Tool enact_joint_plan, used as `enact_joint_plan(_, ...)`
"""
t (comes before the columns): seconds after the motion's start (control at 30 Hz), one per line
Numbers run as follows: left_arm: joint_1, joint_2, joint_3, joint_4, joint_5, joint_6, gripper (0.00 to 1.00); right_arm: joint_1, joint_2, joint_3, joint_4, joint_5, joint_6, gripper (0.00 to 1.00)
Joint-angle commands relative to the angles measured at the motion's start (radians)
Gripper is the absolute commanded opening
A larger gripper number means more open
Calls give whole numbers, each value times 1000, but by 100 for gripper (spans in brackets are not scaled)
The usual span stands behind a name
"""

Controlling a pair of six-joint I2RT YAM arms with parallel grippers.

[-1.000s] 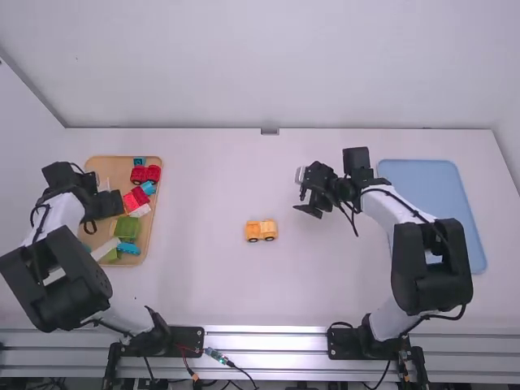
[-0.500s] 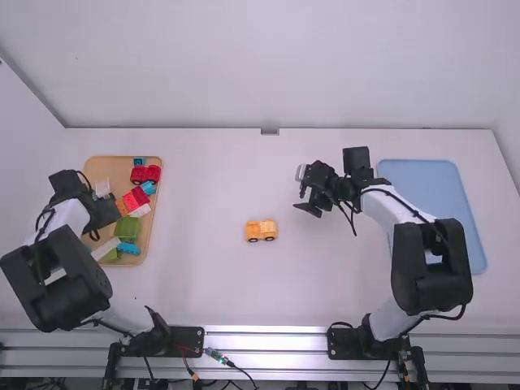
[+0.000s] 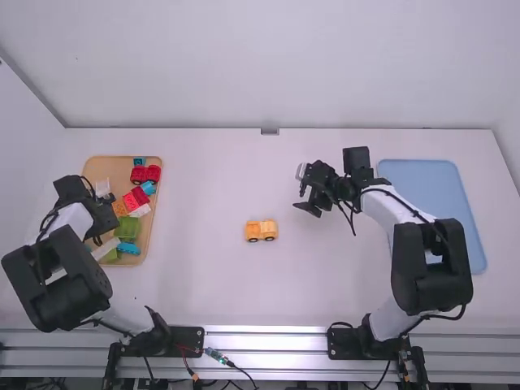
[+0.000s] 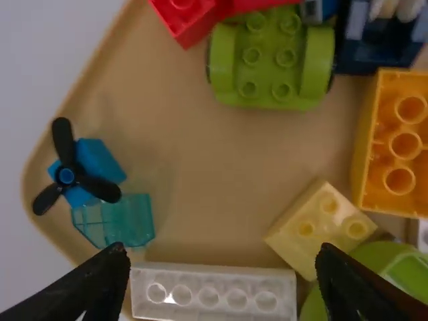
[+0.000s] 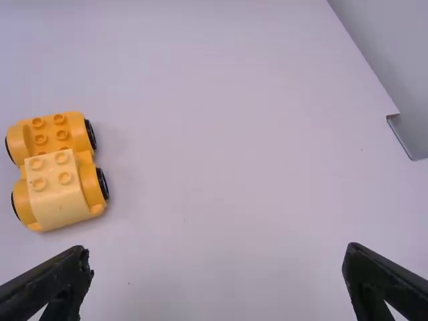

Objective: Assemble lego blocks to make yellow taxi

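Nearest, left gripper (image 3: 103, 218): over the wooden tray (image 3: 99, 165); fingers spread wide, clasping nothing.
White brick (image 4: 212, 292): lies across the gap between those fingers.
Pale yellow brick (image 4: 319, 227): just past one fingertip, lying flat.
Green piece (image 4: 401, 267): crowds that brick, partly hidden behind the same finger.
Orange brick (image 4: 396, 144): farther out beyond that fingertip, hollow underside showing.
Teal clear brick (image 4: 115, 221): just past the other fingertip, with a black propeller (image 4: 65, 175) beyond.
Green wheeled base (image 4: 271, 60): well ahead of the fingers, near a red brick (image 4: 186, 20).
Yellow car (image 3: 261, 231): on the table between both grippers, nearer the right fingers, pale block on top.
Right gripper (image 3: 301, 192): over the table, fingers parted and free.
Blue mat (image 3: 431, 183): well behind the right fingers, partly under the arm.
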State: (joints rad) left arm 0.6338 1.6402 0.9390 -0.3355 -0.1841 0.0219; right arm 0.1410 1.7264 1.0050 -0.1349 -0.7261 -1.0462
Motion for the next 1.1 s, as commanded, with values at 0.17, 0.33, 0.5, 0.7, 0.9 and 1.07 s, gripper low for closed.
enact_joint_plan(0.17, 71, 10, 73, -64, 117, 96, 74, -3, -9, 9, -3, -5, 6, 99)
enact_joint_plan(0.33, 95, 13, 68, -48, 190, 197, 70, -3, -9, 9, -2, -6, 5, 99)
enact_joint_plan(0.5, 92, 29, 68, -36, 270, 258, 72, -3, -9, 9, 0, -6, 3, 99)
enact_joint_plan(0.7, 96, 99, 68, 24, 167, 200, 79, -3, -9, 9, -3, -5, 3, 99)
enact_joint_plan(0.9, 94, 138, 68, 39, 242, 233, 77, -3, -9, 10, -1, -6, 3, 99)
enact_joint_plan(1.07, 86, 139, 68, 37, 259, 271, 77, -3, -9, 9, -1, -5, 3, 99)
